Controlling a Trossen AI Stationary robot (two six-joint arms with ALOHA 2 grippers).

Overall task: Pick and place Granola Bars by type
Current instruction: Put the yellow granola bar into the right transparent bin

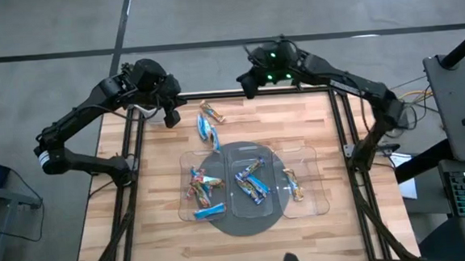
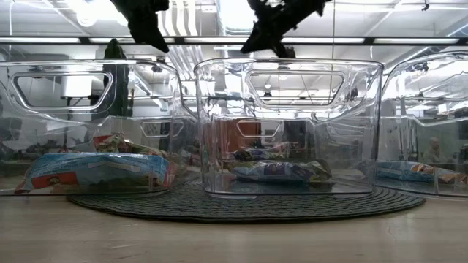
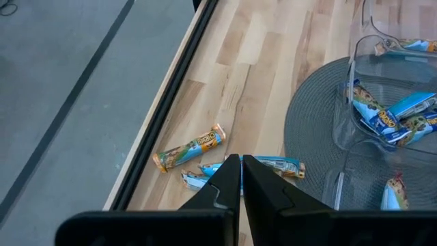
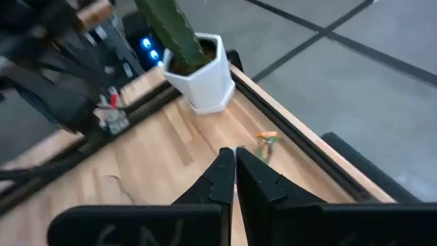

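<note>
Three granola bars lie loose on the wood near the table's far edge: a tan-orange one [image 1: 212, 111] [image 3: 190, 148] and two light blue ones [image 1: 206, 128] [image 3: 263, 166]. More bars lie in three clear trays: mixed red-pink and blue in the left [image 1: 201, 189], light blue in the middle [image 1: 251, 183], tan-orange in the right [image 1: 294, 183]. My left gripper [image 1: 172, 118] [image 3: 241, 167] hangs shut above the loose bars, on their left. My right gripper [image 1: 247, 86] [image 4: 234, 157] hangs shut over the far edge, pointing toward the tan-orange bar [image 4: 266, 144].
The trays stand side by side on a dark round mat [image 1: 242, 223] [image 2: 241, 204] at the table's middle. A white pot with a green plant [image 4: 203, 78] stands at the far edge beside the left arm. A black frame rail [image 3: 160, 116] runs along the table's edges.
</note>
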